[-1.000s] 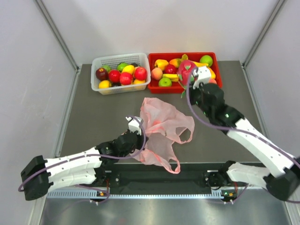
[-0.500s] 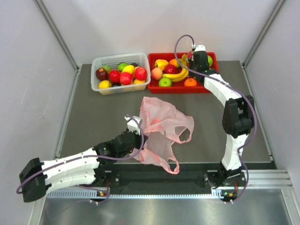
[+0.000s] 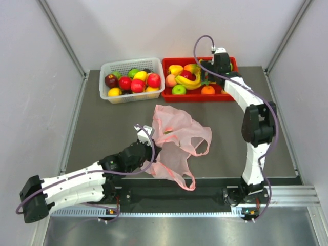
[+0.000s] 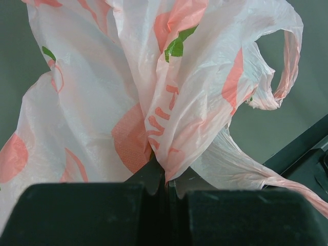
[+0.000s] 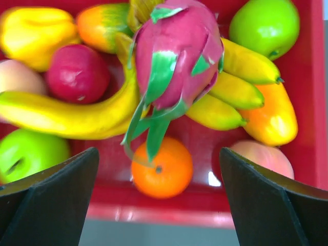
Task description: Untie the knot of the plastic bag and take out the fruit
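The dark grey table carries three things. A white basket and a red tray stand side by side, just about touching, along the far edge, the basket left of the middle and the tray right of it. The crumpled pink plastic bag lies around the middle, its lowest loop reaching the near edge.

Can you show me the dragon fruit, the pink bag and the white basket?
dragon fruit [image 5: 177, 56], right wrist view, on its pink body.
pink bag [image 3: 179, 137], top view, on its crinkly middle.
white basket [image 3: 134, 97], top view, on its near wall.
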{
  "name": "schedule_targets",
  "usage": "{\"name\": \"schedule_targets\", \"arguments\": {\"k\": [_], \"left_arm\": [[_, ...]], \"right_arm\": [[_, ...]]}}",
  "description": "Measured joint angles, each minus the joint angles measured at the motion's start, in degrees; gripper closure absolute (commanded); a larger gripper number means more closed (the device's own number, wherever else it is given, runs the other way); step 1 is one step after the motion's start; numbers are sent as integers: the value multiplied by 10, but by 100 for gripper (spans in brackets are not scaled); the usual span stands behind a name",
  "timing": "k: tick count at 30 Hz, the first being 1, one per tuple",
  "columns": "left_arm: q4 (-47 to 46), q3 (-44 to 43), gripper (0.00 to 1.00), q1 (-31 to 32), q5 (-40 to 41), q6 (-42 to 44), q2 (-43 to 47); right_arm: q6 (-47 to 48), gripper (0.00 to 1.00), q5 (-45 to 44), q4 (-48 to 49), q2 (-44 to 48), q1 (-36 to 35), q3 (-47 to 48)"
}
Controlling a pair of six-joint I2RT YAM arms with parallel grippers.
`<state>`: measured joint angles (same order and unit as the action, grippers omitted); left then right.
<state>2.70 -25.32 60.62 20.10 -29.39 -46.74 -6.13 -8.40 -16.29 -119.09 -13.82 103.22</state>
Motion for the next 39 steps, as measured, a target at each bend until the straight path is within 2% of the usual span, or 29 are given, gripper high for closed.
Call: {"name": "schedule_targets", "arguments": {"k": [5, 8, 10, 14, 17, 20, 21, 22, 23, 24, 25, 32, 36, 37, 39], "left_arm": [[-1, -2, 100, 0, -8, 0, -14], [-7, -2, 100, 0, -12, 0, -29], [-10, -2, 100, 0, -14, 0, -38], [-15, -8, 100, 0, -19, 0, -50], [-24, -13, 100, -1, -21, 0, -56], [-26, -19, 100, -1, -19, 0, -59], [-26, -21, 100, -1, -18, 0, -61], [-26, -23, 100, -1, -17, 0, -62], [-26, -24, 100, -1, -16, 0, -64], [-26, -27, 100, -1, -16, 0, -66], [-26, -30, 100, -1, -14, 0, -69], [-25, -51, 100, -1, -6, 0, -74], [-24, -64, 100, -1, 3, 5, -78], [-24, -66, 100, -1, 4, 6, -81], [-24, -68, 100, -1, 4, 6, -85]], "right_arm": [[-16, 0, 32, -2, 169, -1, -118], [-25, 0, 40, 4, 321, -23, -216], [-31, 0, 42, 3, 416, -65, -276], [-49, 0, 58, 2, 562, -191, -400], [-70, 10, 68, -21, 652, -288, -486], [-92, 31, 67, -36, 707, -361, -544], [-98, 49, 66, -36, 717, -383, -558], [-104, 60, 62, -36, 723, -406, -570], [-109, 83, 61, -35, 724, -421, -578], [-115, 94, 59, -29, 717, -447, -588], [-124, 100, 56, -22, 708, -464, -597], [-167, 100, 45, 90, 578, -500, -652], [-186, 100, 1, 164, 495, -506, -654], [-193, 98, -23, 183, 473, -506, -654], [-202, 84, -68, 208, 436, -505, -648]]}}
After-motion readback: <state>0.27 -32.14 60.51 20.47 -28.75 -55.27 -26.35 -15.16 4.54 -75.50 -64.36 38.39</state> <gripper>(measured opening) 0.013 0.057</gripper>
